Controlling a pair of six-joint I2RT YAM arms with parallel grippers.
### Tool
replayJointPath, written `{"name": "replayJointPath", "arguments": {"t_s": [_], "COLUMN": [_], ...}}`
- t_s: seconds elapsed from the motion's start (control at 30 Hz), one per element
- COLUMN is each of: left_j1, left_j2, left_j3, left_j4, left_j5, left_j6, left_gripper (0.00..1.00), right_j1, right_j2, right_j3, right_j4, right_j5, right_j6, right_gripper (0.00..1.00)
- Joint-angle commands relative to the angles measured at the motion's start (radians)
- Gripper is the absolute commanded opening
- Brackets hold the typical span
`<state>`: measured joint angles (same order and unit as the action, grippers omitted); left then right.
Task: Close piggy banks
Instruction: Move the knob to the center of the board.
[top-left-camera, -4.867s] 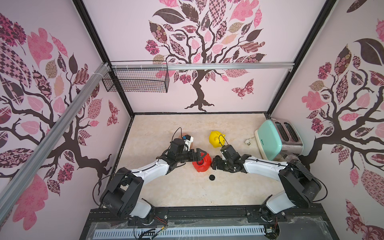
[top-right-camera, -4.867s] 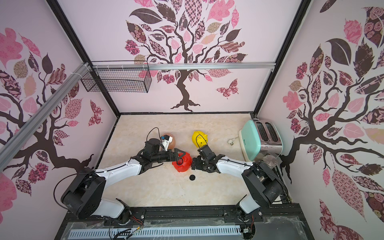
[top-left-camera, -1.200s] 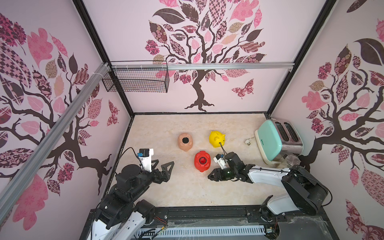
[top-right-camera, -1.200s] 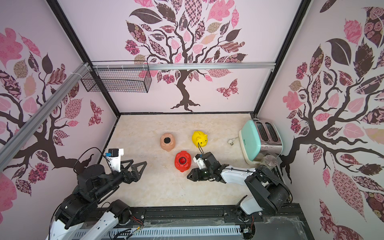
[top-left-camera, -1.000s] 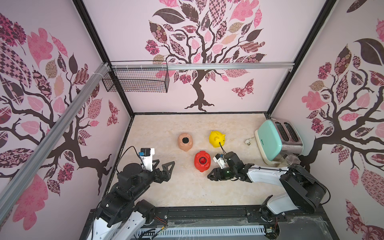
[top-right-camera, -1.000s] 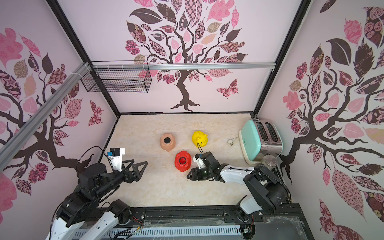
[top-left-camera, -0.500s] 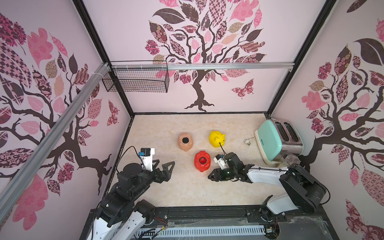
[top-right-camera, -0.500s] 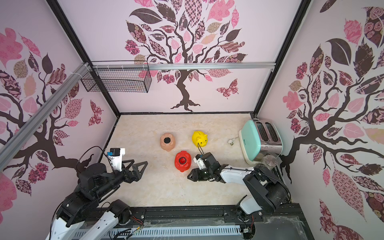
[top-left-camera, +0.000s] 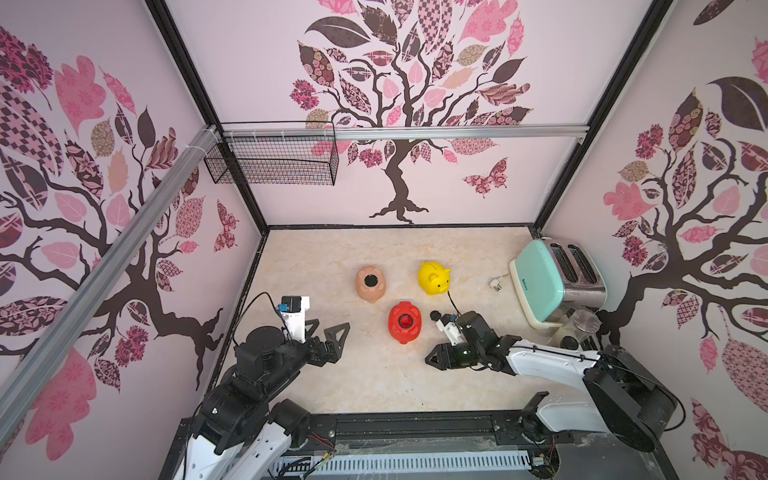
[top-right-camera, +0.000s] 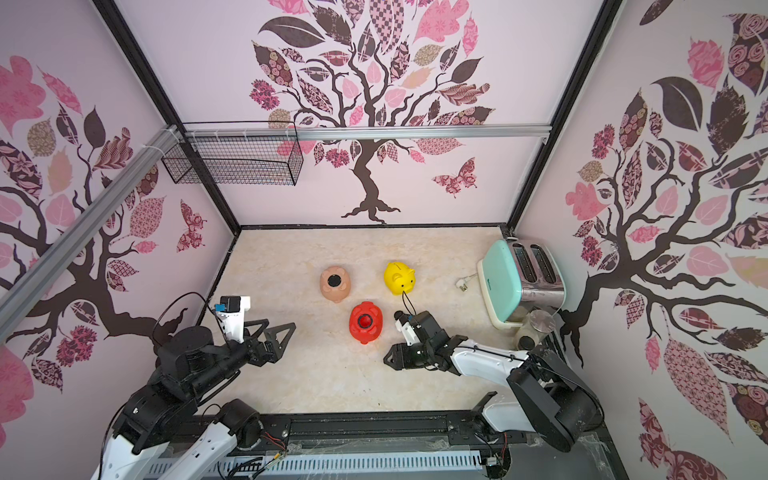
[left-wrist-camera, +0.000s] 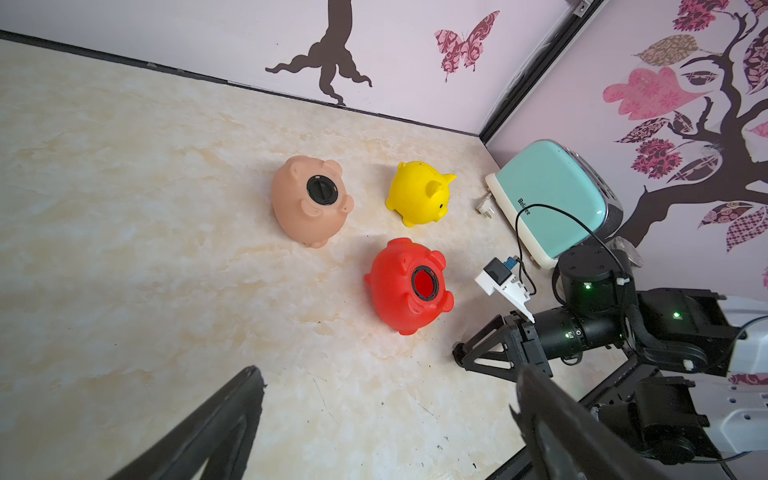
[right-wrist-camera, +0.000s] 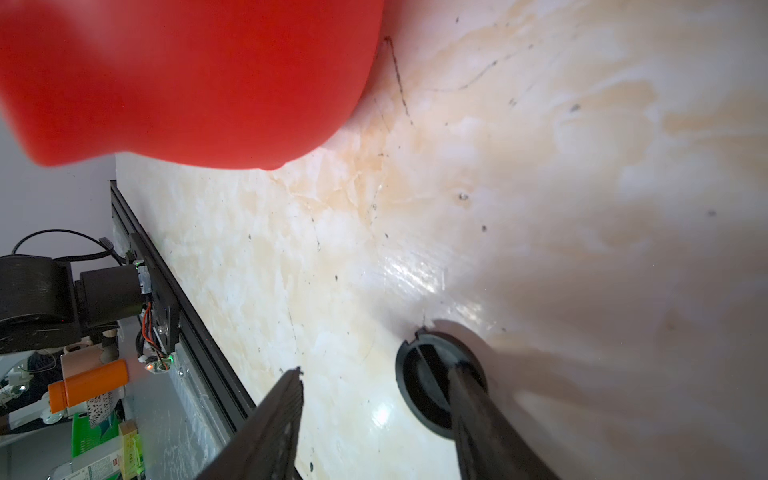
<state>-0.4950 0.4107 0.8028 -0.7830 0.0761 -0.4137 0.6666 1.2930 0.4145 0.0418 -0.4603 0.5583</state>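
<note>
Both arms have left the red pig (top-left-camera: 404, 322). In a top view the left gripper (top-left-camera: 330, 328) is pulled back to the pig's 9 o'clock, spread wide and empty, leaving room. The right gripper (top-left-camera: 430, 359) lies low at 4 o'clock. The peach pig (top-left-camera: 370, 283), already plugged, sits at 11, and the yellow pig (top-left-camera: 434, 277) at 1.

The left wrist view shows the red pig belly-up, its hole unplugged.

In the right wrist view the right jaws stand parted over a black plug (right-wrist-camera: 428, 382) on the table (right-wrist-camera: 540, 166), probably lining up a pinch.

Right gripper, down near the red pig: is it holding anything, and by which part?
Nothing is gripped. The right gripper stands open; one finger overlaps the black plug, the other is clear of it.
</note>
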Motion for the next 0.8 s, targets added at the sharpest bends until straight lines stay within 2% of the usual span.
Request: {"name": "replayJointPath", "arguments": {"t_s": [0.0,0.17,0.53,0.77], "left_j1": [0.006,0.005,0.004,0.003], "left_j2": [0.003,0.012,0.008,0.007], "left_j3": [-0.008,-0.009,-0.011,-0.011], "left_j4": [0.012,0.014,0.016,0.016], "left_j5": [0.010,0.024,0.022,0.025], "left_j6": [0.013,0.013,0.010,0.010], "left_gripper": [0.97,0.97,0.97,0.97], "right_j1": [0.004,0.004,0.004,0.004], "right_j2": [-0.050,-0.119,-0.124,-0.123], "right_j3": [-0.026,0.013,0.087,0.134], "right_j4": [-0.117,-0.257,-0.359,-0.411], "right_j5": [0.045,0.152,0.225,0.255], "right_j6": [0.013,-0.003,-0.020,-0.039], "right_gripper": [0.57,0.57,0.56,0.45]}}
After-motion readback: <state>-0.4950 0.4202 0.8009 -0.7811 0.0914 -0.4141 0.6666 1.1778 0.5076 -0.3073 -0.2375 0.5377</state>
